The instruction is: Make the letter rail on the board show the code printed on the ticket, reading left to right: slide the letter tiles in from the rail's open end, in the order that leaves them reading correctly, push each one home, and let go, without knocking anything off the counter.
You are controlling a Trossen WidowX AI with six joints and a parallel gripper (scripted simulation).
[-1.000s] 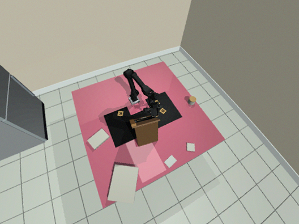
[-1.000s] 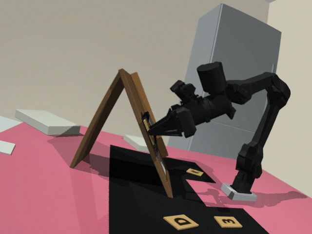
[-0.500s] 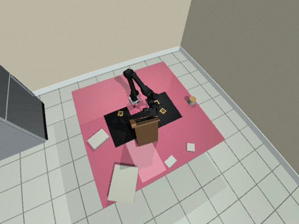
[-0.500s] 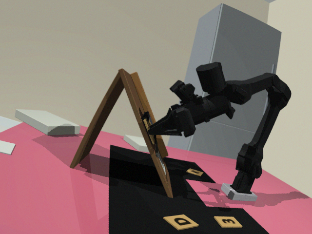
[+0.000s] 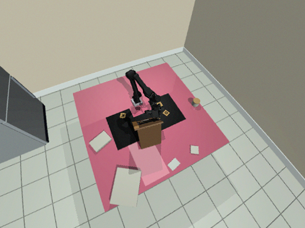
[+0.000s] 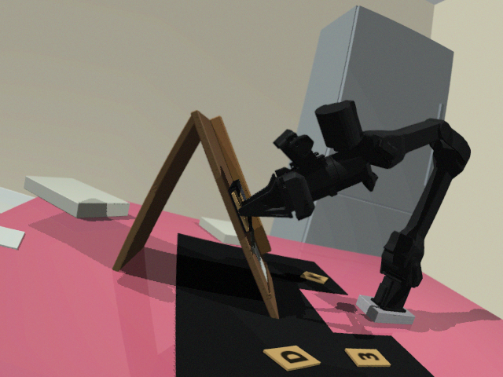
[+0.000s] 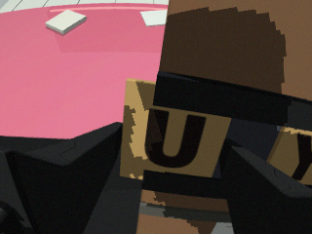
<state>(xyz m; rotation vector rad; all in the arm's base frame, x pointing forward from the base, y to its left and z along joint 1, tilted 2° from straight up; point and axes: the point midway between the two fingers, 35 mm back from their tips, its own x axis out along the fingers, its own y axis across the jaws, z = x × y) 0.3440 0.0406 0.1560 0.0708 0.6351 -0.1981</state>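
From where I'm standing, the black arm (image 5: 142, 85) (image 6: 432, 182) is rising from its pale base (image 5: 133, 104) (image 6: 393, 318) and reaching toward the leaning board (image 5: 150, 135) (image 6: 152, 195) (image 7: 219, 49), around the middle of the pink bench (image 5: 95, 113) (image 6: 81, 324) (image 7: 58, 83). The gripper (image 5: 154, 119) (image 6: 244, 210) (image 7: 172, 138) is clamping its fingers on the U tile (image 7: 171, 132), at the open end of the dark rail (image 6: 235, 188) (image 7: 210, 93). The U is sitting partly between the rail's lips, with one side sticking out past the end; a Y tile (image 7: 304, 156) is resting farther in, with a gap between them.

Three more tiles are lying on the black mat (image 5: 176, 111) (image 6: 219, 332). The D tile (image 5: 166, 112) (image 6: 291, 357) and a tile reading 3 (image 6: 367, 356) are lying near each other, toward the bench edge where a wooden-topped cylinder (image 5: 196, 102) is standing. Another tile (image 5: 122, 115) (image 6: 314, 276) is lying on the cabinet side, its letter too unclear for me to read.

A large pale slab (image 5: 125, 186) is covering the far corner on the cabinet side, and two small pale blocks (image 5: 174, 163) (image 5: 194, 149) are lying along the far edge. I can't make out the ticket's code.
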